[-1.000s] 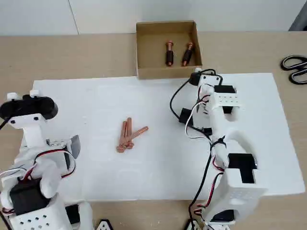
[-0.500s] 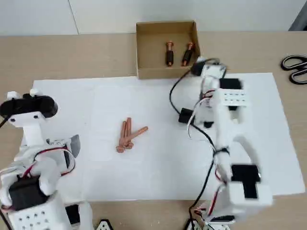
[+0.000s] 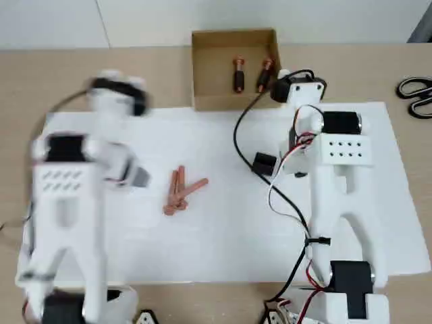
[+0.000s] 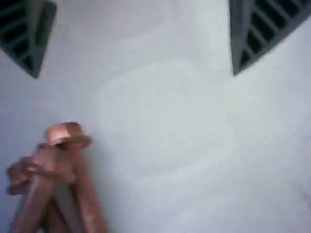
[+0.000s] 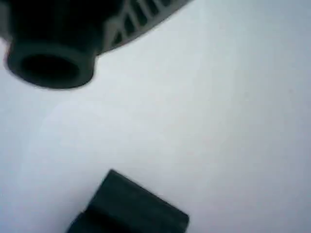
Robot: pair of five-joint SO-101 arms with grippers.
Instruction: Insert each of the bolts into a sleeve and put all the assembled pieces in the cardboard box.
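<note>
Three copper bolts (image 3: 181, 192) lie in a loose bundle on the white mat; their heads (image 4: 68, 135) show in the left wrist view. My left gripper (image 3: 138, 177) hangs just left of them, open, its fingers (image 4: 252, 34) spread wide over bare mat (image 4: 175, 126). The cardboard box (image 3: 202, 101) at the back holds two assembled bolt-and-sleeve pieces (image 3: 239, 74). In the right wrist view a black sleeve (image 5: 48, 68) sits against my right gripper's grey finger (image 5: 141, 19), above the mat. The right arm (image 3: 337, 155) stretches toward the box's right corner.
A small black block (image 3: 263, 163) lies on the mat beside the right arm's cable, and it looks like the same block (image 5: 131, 208) in the right wrist view. Scissors (image 3: 415, 94) rest on the wooden table at the far right. The mat's near half is open.
The left arm has swung up from the near left corner and out over the mat toward the bolts. The right arm has stretched farther toward the box.
</note>
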